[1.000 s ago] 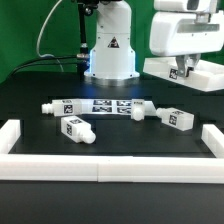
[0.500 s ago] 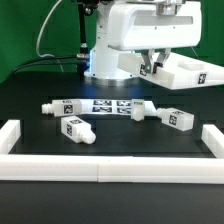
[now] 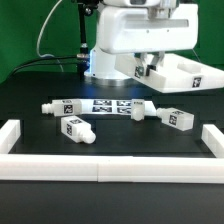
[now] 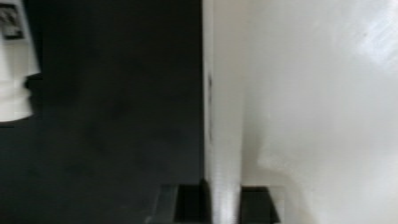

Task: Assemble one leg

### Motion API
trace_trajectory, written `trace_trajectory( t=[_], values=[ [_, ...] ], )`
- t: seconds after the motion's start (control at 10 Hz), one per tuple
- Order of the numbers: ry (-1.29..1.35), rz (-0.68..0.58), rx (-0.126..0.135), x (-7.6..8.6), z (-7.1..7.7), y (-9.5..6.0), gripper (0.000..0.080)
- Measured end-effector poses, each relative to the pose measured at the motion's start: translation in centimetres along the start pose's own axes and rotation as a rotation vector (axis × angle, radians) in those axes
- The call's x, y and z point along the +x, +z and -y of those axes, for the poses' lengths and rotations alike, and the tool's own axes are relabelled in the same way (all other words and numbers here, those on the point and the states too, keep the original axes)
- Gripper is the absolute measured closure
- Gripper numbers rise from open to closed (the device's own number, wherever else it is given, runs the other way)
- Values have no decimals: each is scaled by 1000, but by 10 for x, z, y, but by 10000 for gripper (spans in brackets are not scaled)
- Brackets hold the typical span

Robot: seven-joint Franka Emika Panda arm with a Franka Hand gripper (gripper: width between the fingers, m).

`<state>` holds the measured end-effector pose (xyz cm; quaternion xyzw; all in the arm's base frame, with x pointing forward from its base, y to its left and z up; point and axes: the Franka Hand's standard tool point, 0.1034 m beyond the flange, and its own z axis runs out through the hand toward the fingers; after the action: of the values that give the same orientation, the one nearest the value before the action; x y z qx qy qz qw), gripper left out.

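Observation:
Several white legs lie on the black table: one at the exterior view's left [image 3: 55, 107], one nearer the front [image 3: 75, 129], one in the middle [image 3: 141, 109] and one to the right [image 3: 175, 118]. One leg shows at the edge of the wrist view [image 4: 15, 60]. My gripper [image 3: 150, 68] is at the left edge of the large flat white panel [image 3: 188, 75], back right. In the wrist view the panel's thin edge [image 4: 217, 120] runs between my fingertips [image 4: 189, 203], which sit tight on both sides of it. My gripper [image 4: 222, 205] is shut on the panel.
The marker board [image 3: 110, 106] lies flat between the legs. A low white rail [image 3: 100, 165] runs along the table's front, with side pieces running back at the left [image 3: 10, 132] and right [image 3: 212, 138]. The robot's base [image 3: 100, 62] stands behind.
The arm has swung to the exterior view's left, taking the panel with it. The panel has shifted left. The legs have not moved.

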<state>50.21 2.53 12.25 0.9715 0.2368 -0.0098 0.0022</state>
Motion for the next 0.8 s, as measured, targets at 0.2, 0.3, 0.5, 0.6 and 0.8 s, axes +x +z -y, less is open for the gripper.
trace_trajectory(
  t=[0.2, 0.3, 0.5, 0.6, 0.8],
  values=[
    [173, -2, 12, 9, -17, 0, 745],
    [235, 32, 46, 6, -29, 8, 745],
    [251, 45, 58, 5, -32, 13, 745],
    [251, 47, 58, 4, -32, 14, 745],
    [265, 54, 60, 3, -34, 17, 745]
  ],
)
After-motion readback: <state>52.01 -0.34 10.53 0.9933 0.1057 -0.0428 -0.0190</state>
